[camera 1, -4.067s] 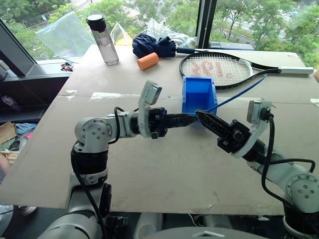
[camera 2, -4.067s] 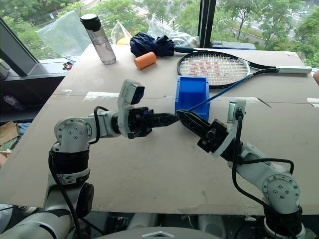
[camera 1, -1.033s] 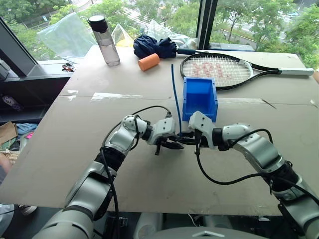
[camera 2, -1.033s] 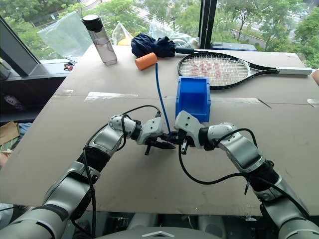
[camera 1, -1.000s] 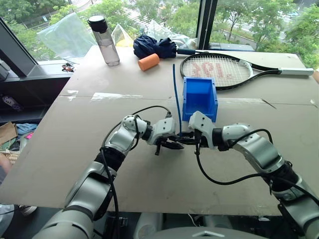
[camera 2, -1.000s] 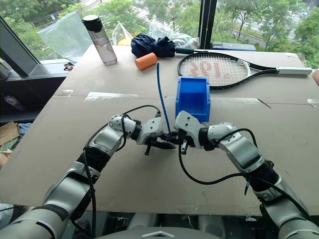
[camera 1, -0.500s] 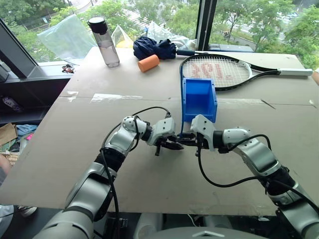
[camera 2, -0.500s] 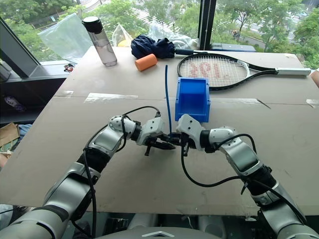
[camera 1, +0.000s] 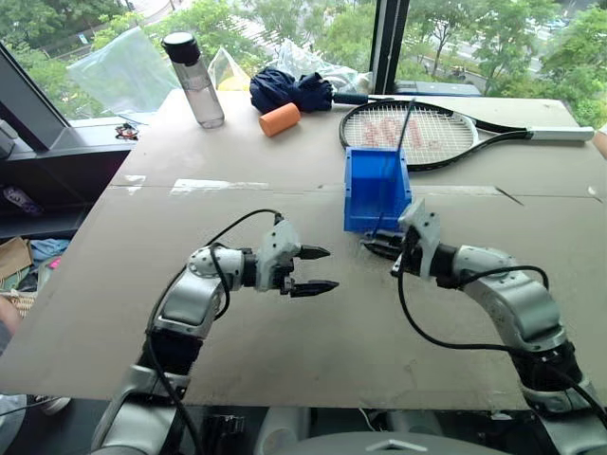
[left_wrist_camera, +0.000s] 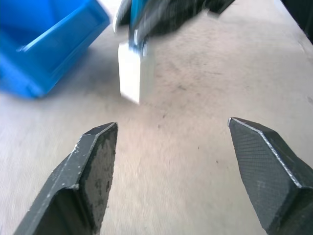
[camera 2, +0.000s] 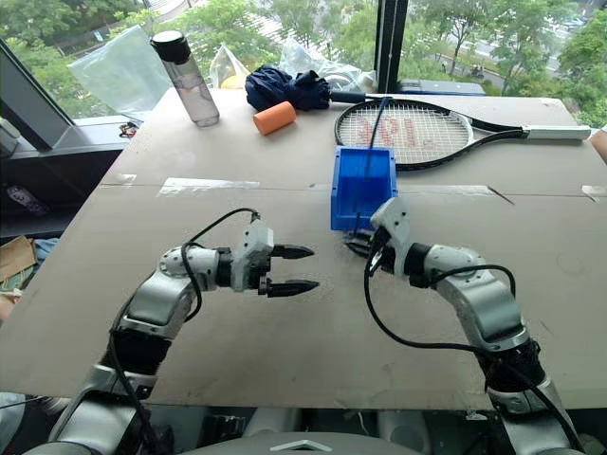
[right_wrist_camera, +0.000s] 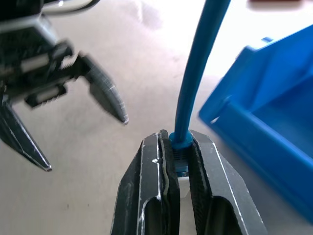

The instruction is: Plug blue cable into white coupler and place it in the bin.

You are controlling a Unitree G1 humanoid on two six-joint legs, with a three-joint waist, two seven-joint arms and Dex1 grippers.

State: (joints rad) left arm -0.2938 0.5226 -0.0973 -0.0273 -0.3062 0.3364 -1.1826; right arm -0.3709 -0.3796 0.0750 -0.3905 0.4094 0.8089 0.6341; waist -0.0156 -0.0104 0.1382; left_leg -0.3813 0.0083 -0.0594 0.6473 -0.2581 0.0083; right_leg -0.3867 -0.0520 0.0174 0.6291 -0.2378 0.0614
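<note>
Separated now, where half a second ago both sets of black fingers met over the bare board. Left gripper point(camera 1: 311, 268) drawn back toward the robot's left, jaws spread wide and holding nothing. Right gripper point(right_wrist_camera: 175, 161) moved toward the front lip of the small bright-blue open-top plastic bin point(camera 1: 360, 212), fingers pinched together on the plug end of the thin bright-blue network cable point(right_wrist_camera: 195, 68).

From there cable rising up and away over the bin toward the racket in the head views point(camera 1: 404, 123); half a second ago standing upright just left of the bin.

Tiny white rectangular plastic coupler point(left_wrist_camera: 131, 72) seen plainly from the left wrist: hanging below the blurred right fingertips, joined to the cable's plug, clear of the board, just beside the bin's corner. Same block barely a pale sliver between the fingers in the right wrist view, and too small to make out from the head.

Readable writing scarce: red lettering across the strings of the black-framed tennis racket point(camera 1: 432, 133), too faint to spell out. No legible label on the clear water bottle with black cap point(camera 1: 193, 80).

Also on the far half of the brown board tabletop point(camera 1: 285, 379): orange foam cylinder point(camera 1: 280, 118), dark-blue bundled cloth point(camera 1: 291, 90), clear plastic bags point(camera 1: 119, 68) by the window.
</note>
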